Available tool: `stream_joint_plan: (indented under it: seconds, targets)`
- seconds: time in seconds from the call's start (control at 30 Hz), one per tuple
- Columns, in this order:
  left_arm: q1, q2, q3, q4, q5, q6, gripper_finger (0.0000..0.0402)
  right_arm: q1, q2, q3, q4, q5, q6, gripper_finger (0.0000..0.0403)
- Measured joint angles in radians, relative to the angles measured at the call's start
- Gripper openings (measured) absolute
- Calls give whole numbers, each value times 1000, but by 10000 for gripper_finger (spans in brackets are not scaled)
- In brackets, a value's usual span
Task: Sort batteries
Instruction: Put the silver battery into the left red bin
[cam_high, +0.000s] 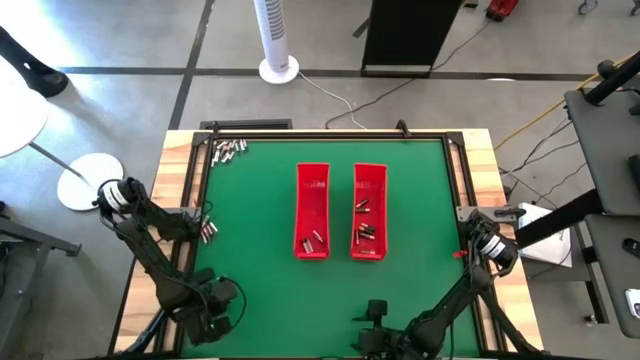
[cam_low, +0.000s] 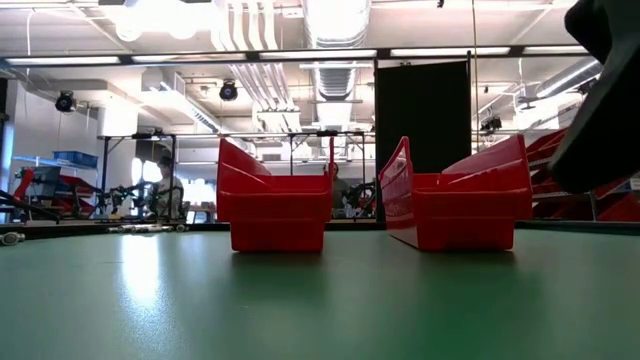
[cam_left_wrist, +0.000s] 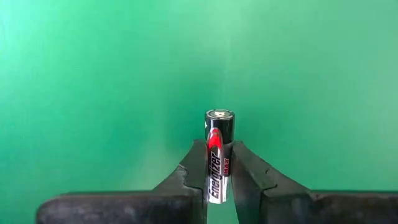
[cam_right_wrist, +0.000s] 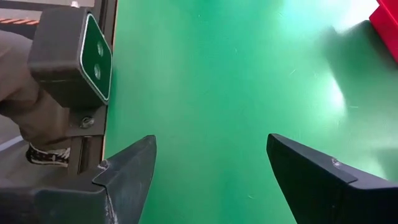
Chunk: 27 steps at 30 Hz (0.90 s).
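Surface: a green mat (cam_high: 420, 190) covered the table, framed by a wooden edge, with an open workshop behind it in the low view.

Held battery: one battery (cam_left_wrist: 219, 155), black and silver with a red band, stood pinched between the fingers (cam_left_wrist: 249, 174) of the left gripper (cam_left_wrist: 219, 177), its flat end pointing away from the wrist over bare mat.

Left gripper: closed on that battery at the table's left edge (cam_high: 200, 228); gripped by its sides, probably so it could be carried end-out and let fall lengthwise.

Nearby batteries: a few more (cam_high: 207, 232) lay just beside the left gripper; a larger loose heap (cam_high: 229, 150) sat well beyond it, near the far left corner.

Trays: two red trays (cam_high: 312, 210) lay side by side mid-table, well off to the gripper's right, each already holding a few batteries (cam_high: 364, 232), so the sorting looked partly done.

Right gripper: it (cam_right_wrist: 211, 168) waited near the middle of the table's near edge with jaws spread wide, holding nothing, over empty mat.

Hard to make out: from overhead the held battery could not be told from those beside it; which kind belonged in which tray was not legible; the low view hid the trays' contents behind their walls.
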Motion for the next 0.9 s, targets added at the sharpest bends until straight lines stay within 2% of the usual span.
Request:
stream_joint_plan:
  seconds: [0.13, 0.53, 0.7, 0.9]
  targets:
    - [54, 6, 0, 35, -80, 103, 23, 0, 0, 0, 13, 0, -6, 295]
    - [183, 6, 10, 144, -105, 377, 23, 1, 0, 1, 15, -1, -8, 311]
    - [231, 6, 80, 144, -142, 496, 23, 1, 0, 2, 15, 0, -8, 305]
    - [346, 6, 222, 115, -159, 726, 23, -1, 0, 2, 15, 0, -11, 297]
